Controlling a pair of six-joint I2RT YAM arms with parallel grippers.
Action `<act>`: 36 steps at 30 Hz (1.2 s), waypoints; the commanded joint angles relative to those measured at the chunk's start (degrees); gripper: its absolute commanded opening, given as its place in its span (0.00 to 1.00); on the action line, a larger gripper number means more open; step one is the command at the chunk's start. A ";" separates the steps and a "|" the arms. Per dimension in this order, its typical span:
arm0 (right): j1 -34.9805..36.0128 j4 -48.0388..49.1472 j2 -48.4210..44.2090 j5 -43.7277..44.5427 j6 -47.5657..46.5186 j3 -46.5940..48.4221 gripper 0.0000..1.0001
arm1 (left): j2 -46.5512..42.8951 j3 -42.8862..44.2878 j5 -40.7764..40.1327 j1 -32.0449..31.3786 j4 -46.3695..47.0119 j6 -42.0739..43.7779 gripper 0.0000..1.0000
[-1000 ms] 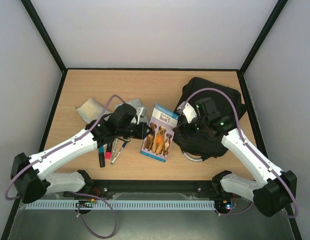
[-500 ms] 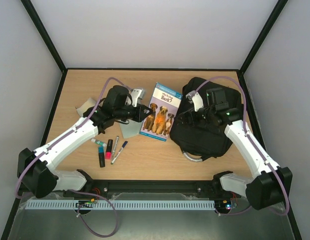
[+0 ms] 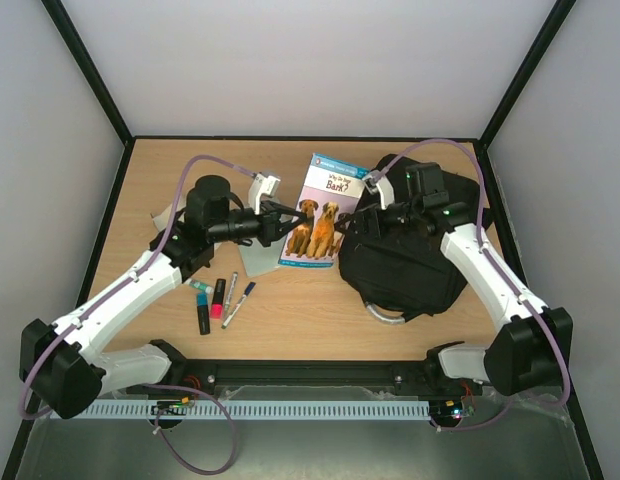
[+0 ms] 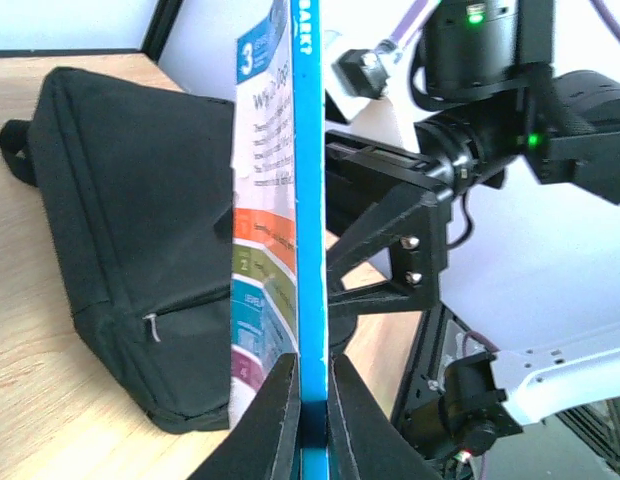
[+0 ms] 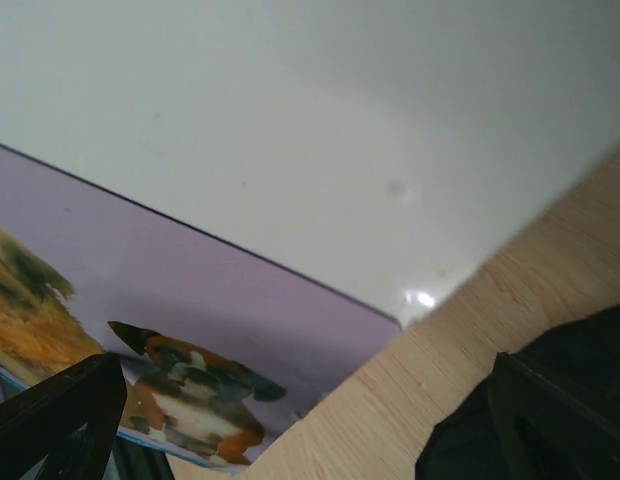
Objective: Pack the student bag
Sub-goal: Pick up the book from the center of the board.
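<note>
The student bag (image 3: 410, 265), a large black backpack, lies on the right of the table with its grey looped handle (image 3: 386, 316) toward the near edge. My left gripper (image 3: 288, 213) is shut on the edge of a dog book (image 3: 322, 208), holding it raised and tilted beside the bag's left side. In the left wrist view the book's blue spine (image 4: 308, 200) stands upright between the jaws of the left gripper (image 4: 308, 412), with the bag (image 4: 120, 240) behind. My right gripper (image 3: 358, 218) stands open at the bag's upper left; the right gripper (image 5: 305, 385) looks onto the book cover (image 5: 180, 320), nothing between its fingers.
Several markers and pens (image 3: 218, 300) lie near the front left of the table. A grey pouch (image 3: 256, 260) lies under the left arm, and a grey sheet (image 3: 168, 215) further right. Black frame posts edge the wooden table (image 3: 310, 320).
My left gripper has lifted the book off the table and carried it back and right, toward the bag. My right gripper has opened wider and drawn back toward the bag's upper left.
</note>
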 commanded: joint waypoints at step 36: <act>-0.13 13.07 -4.57 -25.10 18.79 4.96 0.81 | 0.86 -2.17 -2.18 6.53 6.99 -4.83 0.02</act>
